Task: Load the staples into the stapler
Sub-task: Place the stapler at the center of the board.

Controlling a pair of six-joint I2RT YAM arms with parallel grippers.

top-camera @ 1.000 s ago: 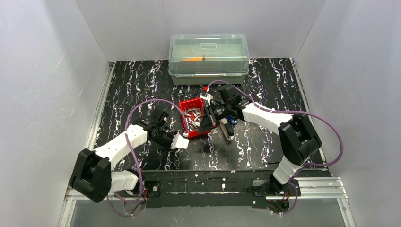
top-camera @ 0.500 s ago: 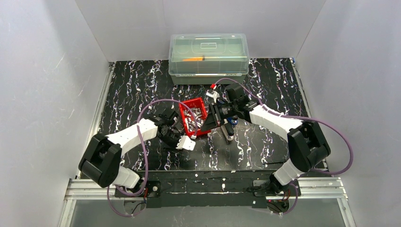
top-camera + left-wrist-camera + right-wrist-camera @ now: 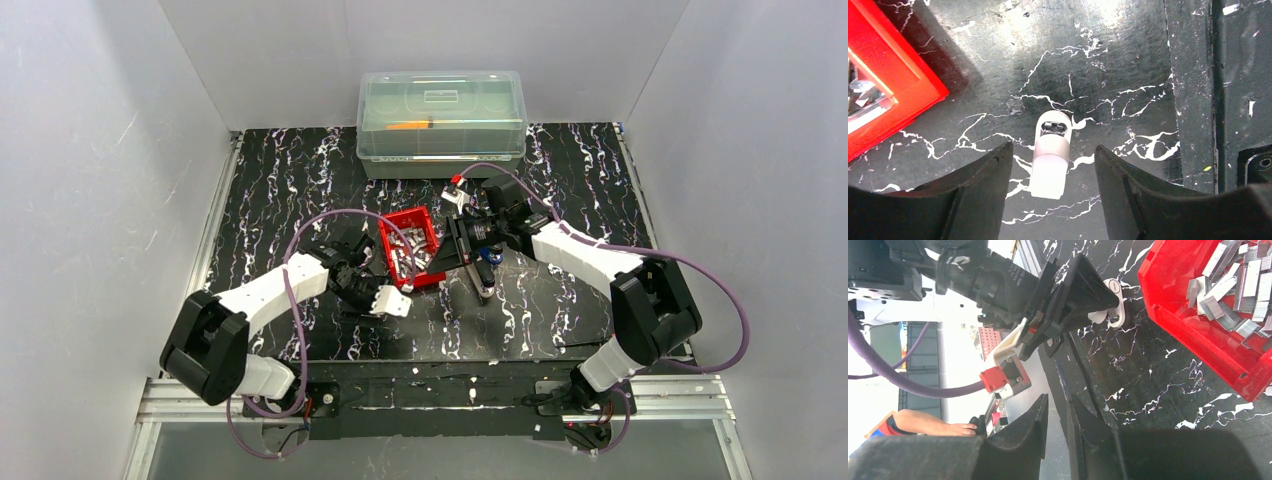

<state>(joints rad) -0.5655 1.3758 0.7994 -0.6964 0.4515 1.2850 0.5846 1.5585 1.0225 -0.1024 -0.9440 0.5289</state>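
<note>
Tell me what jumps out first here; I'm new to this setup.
A red bin of staples glows at mid-table against the black marbled mat. Beside it, the left gripper, fingers open, flanks a small white object lying on the mat, without touching it. A clear lidded box sits at the back edge.

Red bin (image 3: 408,216) wedged betw arms; clear box (image 3: 441,125) blocks rear; mat (image 3: 290,180) far-left open.
</note>
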